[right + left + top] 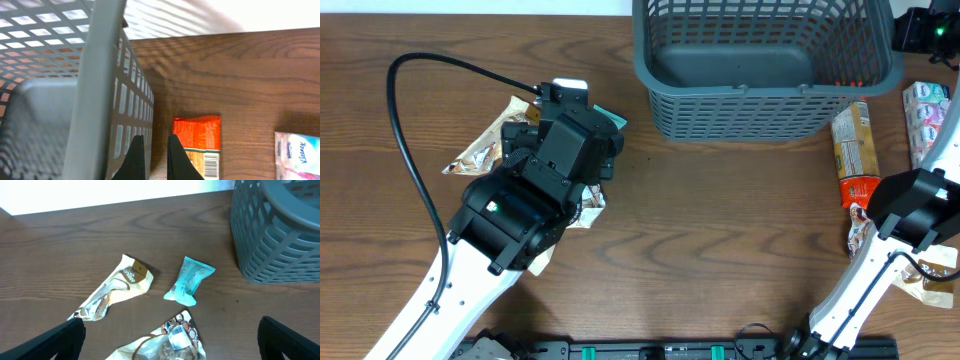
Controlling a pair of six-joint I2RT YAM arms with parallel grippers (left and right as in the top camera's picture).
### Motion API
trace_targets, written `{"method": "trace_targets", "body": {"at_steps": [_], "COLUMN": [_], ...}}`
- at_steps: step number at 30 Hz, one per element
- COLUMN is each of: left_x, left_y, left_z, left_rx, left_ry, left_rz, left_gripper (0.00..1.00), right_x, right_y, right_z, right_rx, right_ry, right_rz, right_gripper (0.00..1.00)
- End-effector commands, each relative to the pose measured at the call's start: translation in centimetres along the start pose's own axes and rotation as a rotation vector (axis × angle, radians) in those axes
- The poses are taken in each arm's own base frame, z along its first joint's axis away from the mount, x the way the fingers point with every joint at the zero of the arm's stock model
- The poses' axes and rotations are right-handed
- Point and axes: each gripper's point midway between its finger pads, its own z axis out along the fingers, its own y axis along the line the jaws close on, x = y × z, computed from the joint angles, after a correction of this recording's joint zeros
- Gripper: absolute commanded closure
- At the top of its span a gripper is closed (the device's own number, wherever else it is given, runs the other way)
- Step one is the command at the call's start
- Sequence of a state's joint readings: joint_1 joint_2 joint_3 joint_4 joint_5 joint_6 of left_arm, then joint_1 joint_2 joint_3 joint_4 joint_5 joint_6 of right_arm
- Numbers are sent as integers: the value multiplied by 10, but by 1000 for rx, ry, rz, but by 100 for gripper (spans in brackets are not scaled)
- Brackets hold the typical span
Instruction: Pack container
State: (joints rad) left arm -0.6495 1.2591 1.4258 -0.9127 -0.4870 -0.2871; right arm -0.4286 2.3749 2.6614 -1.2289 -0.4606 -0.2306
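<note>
1. The container [750, 115] stands at the far edge of the tabletop [720, 230], right of centre, with its open top up
2. It lies to the far right of the left hand [170, 342]; in the left wrist view its slotted wall fills the upper right corner, well apart from the fingers
3. The left hand is spread wide with nothing between its fingers, and hangs over a clear packet [175, 332]; a beige packet [122, 282] and a teal packet [190, 280] lie just beyond
4. The right hand [155, 160] is just beside the container's right wall, its fingers drawn close with a thin gap and gripping nothing
5. An orange packet [197, 142] lies just ahead of those fingers, a tissue pack [297, 155] further right
6. The left arm [535, 175] reaches in from the near left, bent over the packets; the right arm [910, 215] rises from the near right edge
7. Bare wood lies between the left arm and the container; on the right, the packets crowd the strip between container and tabletop edge
</note>
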Motion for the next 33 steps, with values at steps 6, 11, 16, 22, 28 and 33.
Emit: {"method": "trace_targets", "body": {"at_steps": [6,11,16,22,28,33], "left_x": [-1,-1,-1,-1,-1,-1], "left_y": [7,7,7,6,6,6], "left_z": [-2,-1,-1,-1,-1,-1], "left_rx": [-24,-24,-25,-25,-25,-25], "left_ry": [-10,-10,-10,-9,-8,-8], "left_rz": [1,1,1,2,3,2], "left_gripper": [1,1,1,1,1,1], "right_x": [-7,-7,-7,-8,-10,-10], "right_y": [27,29,30,34,36,38], "right_z": [6,6,7,7,8,9], "right_rx": [-72,-75,-76,-89,-93,-99], "right_ry": [-14,-15,-13,-18,-24,-25], "right_rz": [-40,-44,-44,-49,-54,-57], "right_gripper": [98,98,98,98,98,98]}}
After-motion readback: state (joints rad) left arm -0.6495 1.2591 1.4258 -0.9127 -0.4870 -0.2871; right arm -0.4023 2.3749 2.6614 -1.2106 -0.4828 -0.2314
